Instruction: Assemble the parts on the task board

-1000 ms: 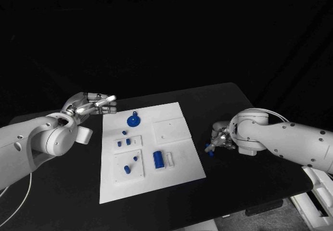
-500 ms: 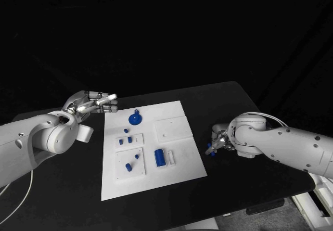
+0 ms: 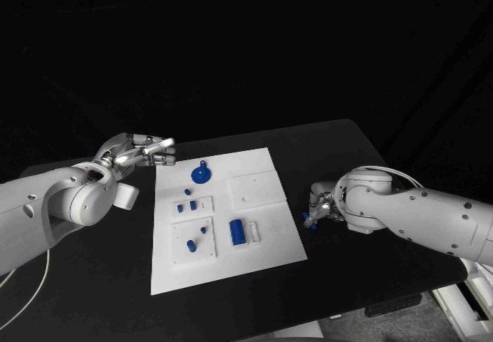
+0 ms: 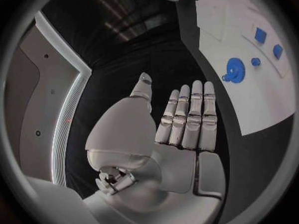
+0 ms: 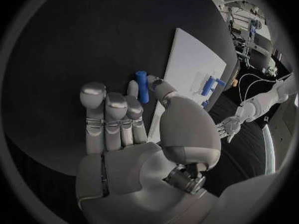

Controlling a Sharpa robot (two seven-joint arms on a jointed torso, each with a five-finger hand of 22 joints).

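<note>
One white board lay in the middle of the black table. On it sat one blue gear and six smaller blue parts. The right hand pinched one blue peg just past the board's right edge. The left hand was flat, its fingers straight and together — it held nothing — near the board's far left corner.

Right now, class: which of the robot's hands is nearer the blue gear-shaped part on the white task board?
Left. The left hand hovers beside the board's far corner, close to the blue gear-shaped part. The right hand is off the white task board's opposite edge, pinching a small blue peg.
</note>
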